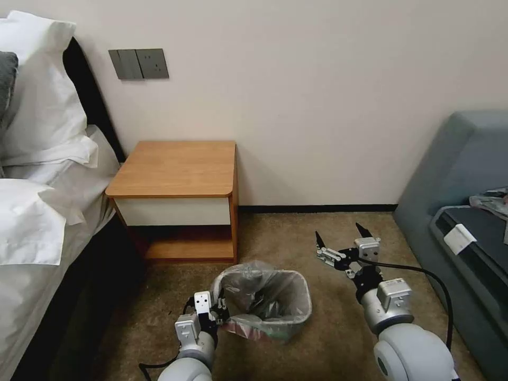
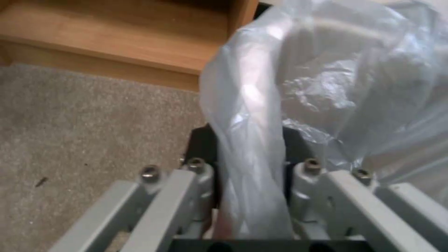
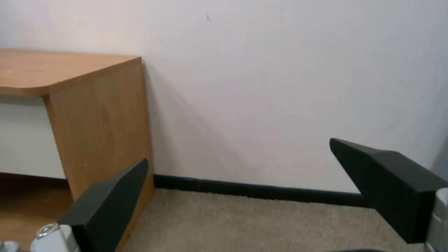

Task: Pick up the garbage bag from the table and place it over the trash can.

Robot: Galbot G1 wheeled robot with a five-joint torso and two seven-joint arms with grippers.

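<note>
The left gripper (image 1: 218, 309) pinches a fold of the garbage bag (image 1: 264, 296) at the trash can's (image 1: 296, 317) near-left rim, probably to stretch the film over that edge. The right gripper (image 1: 341, 238), jaws spread and empty, hovers to the can's right; the table (image 1: 174, 169) stands behind the can

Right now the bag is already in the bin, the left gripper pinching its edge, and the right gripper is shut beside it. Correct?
Not quite: the right gripper is open, as the right wrist view shows. The bag does line the bin, with the left gripper pinching its edge.
</note>
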